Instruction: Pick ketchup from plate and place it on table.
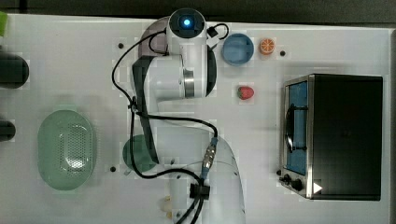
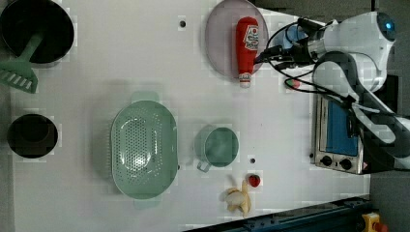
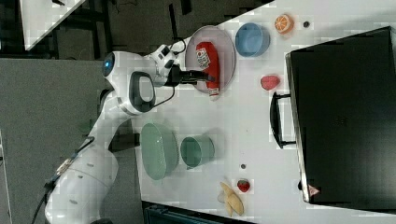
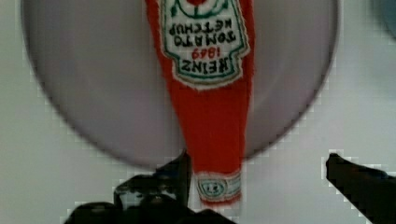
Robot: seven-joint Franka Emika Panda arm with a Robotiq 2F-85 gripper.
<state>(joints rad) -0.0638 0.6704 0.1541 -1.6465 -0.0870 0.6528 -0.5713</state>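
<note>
The ketchup (image 4: 210, 93), a slim red bottle with a white label, lies flat on the pale mauve plate (image 4: 93, 84). Its capped neck (image 4: 218, 186) sticks out past the plate's rim over the white table (image 4: 51, 154). My gripper (image 4: 257, 168) is open and hovers above that neck, with one dark finger (image 4: 177, 172) close beside the cap and the other (image 4: 355, 177) well apart. In the left view the ketchup (image 2: 246, 46) lies across the plate (image 2: 222, 38) with my gripper (image 2: 265, 54) beside it. The right view shows my gripper (image 3: 198, 76) over the ketchup (image 3: 208, 63) on the plate (image 3: 224, 46).
A blue bowl (image 1: 237, 48), an orange slice (image 1: 267, 45) and a strawberry (image 1: 245, 92) sit near the plate. A toaster oven (image 1: 334, 135) stands at the top view's right. A green colander (image 2: 143, 145), green cup (image 2: 220, 145), banana (image 2: 239, 200) and dark pots (image 2: 36, 29) lie farther off.
</note>
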